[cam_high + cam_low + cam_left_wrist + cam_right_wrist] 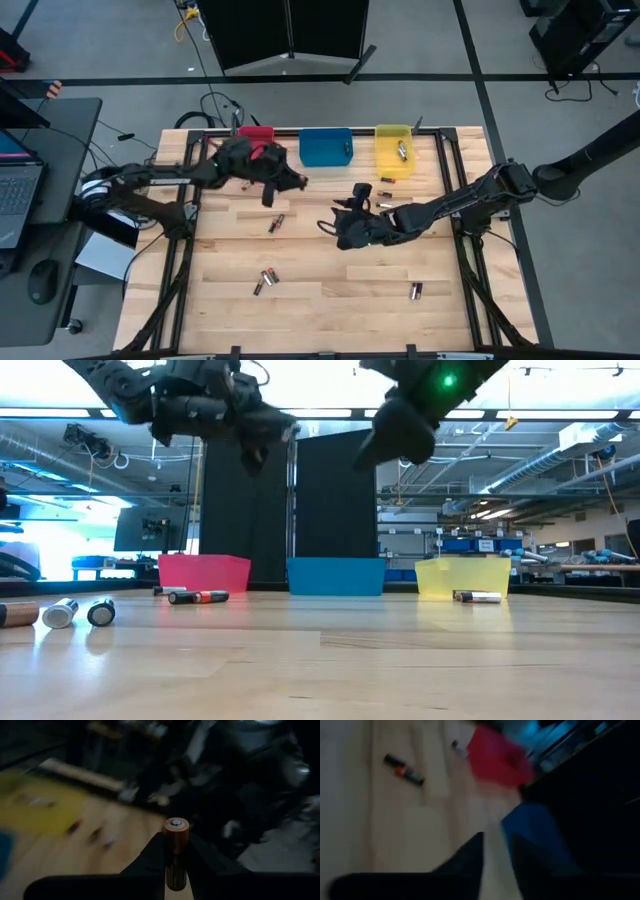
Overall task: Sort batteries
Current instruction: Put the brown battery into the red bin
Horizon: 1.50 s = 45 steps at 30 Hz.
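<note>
The left gripper is clenching a copper-topped cylindrical battery upright, probably for binning; the right gripper is partly open and empty.

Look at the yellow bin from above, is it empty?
No, the yellow bin has a battery lying inside it.

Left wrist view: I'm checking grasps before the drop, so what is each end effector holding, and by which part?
The left end effector grips a battery by its lower half. The right end effector holds nothing.
</note>
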Available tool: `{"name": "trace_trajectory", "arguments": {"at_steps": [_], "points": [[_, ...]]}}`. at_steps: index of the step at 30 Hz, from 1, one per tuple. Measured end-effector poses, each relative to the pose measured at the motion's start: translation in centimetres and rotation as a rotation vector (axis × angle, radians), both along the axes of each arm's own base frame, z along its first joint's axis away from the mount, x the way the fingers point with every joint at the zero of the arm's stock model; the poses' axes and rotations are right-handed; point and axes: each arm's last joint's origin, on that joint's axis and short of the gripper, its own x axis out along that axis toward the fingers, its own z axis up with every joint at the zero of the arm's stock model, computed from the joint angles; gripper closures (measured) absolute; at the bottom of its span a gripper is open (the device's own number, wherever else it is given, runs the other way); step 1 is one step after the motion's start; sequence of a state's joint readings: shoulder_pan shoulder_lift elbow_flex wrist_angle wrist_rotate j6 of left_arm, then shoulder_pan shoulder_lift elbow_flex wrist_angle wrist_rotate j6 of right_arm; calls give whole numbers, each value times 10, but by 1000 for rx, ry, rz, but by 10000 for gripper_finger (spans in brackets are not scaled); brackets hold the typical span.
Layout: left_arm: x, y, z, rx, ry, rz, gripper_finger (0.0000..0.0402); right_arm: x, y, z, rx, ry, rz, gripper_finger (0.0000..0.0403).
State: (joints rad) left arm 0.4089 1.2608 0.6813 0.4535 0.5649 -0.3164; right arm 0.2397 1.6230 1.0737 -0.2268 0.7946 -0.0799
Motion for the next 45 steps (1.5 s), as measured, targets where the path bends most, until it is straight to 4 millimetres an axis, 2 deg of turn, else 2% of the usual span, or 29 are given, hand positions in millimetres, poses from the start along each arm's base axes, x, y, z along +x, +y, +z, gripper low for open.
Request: {"name": "trace_trajectory", "arguments": {"at_steps": [2,4,9,11,14,17,20,23,29,34,45], "points": [[-4,8,5,22,80,52,347,-1,-7,-4,55,10,-26,362],[-8,16,7,38,196,108,347,-4,-12,-12,58,24,-54,390],[-18,33,25,125,487,253,347,-13,-22,-33,150,49,-85,377],[-25,37,32,160,582,300,347,-17,-23,-41,175,52,-98,385],[-36,48,43,177,672,373,347,-22,-24,-51,196,22,-114,395],[-46,62,43,138,748,427,347,-25,-24,-59,244,-24,-115,390],[-54,76,28,87,855,443,347,-25,-23,-67,334,-95,-56,396],[-53,93,11,56,918,455,347,-25,-22,-70,428,-166,-14,395],[-53,126,-31,-21,1073,465,347,-25,-25,-72,584,-209,-13,387],[-54,143,-57,-39,1166,487,347,-23,-26,-71,600,-193,43,396],[-58,166,-91,-88,1227,519,347,-21,-25,-69,584,-208,65,395]]}}
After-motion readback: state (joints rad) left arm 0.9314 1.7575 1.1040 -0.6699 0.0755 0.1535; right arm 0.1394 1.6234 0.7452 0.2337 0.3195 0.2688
